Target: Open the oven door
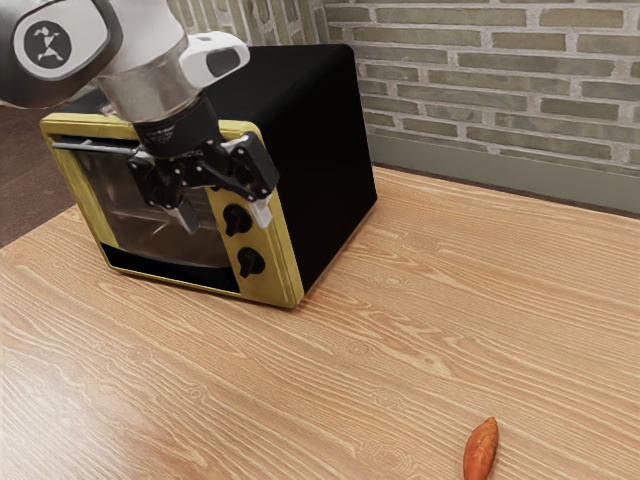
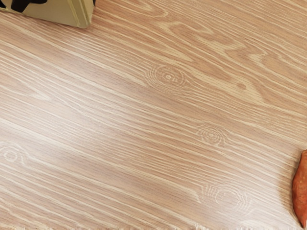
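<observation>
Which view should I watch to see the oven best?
The exterior view: it takes in the oven's black side, door, handle and knobs, though the gripper hides part of the front. The wrist view catches a corner of the yellow frame, with dark parts beside it.

Side view and closer wrist view overlook one table [image 1: 350,400].
</observation>
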Robot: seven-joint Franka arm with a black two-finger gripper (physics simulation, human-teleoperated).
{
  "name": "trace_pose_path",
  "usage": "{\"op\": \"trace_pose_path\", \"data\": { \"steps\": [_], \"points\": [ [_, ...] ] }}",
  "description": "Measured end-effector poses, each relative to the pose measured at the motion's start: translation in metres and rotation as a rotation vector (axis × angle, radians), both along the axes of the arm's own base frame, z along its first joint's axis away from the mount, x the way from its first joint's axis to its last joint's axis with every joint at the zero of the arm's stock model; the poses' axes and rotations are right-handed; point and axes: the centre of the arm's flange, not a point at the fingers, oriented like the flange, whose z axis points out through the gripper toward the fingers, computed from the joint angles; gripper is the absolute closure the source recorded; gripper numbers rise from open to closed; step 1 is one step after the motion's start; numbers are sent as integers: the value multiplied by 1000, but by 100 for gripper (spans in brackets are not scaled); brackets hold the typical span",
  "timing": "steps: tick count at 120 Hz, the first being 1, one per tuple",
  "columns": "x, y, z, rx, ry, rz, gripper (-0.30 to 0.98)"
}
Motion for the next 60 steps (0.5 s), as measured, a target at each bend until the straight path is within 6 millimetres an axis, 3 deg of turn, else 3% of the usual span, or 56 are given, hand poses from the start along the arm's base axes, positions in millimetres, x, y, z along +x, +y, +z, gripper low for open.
{"op": "trace_pose_path", "data": {
  "steps": [10,16,22,28,35,40,60],
  "points": [
    [3,-6,-16,-7,18,50,0],
    [-11,0,-4,-13,-14,89,0],
    [-70,26,15,-20,-72,159,0],
    [-136,64,15,-25,-130,275,0],
    [-172,110,9,-17,-186,441,0],
    [-175,140,2,0,-219,544,0],
    [-151,254,-27,32,-355,827,0]
  ]
}}
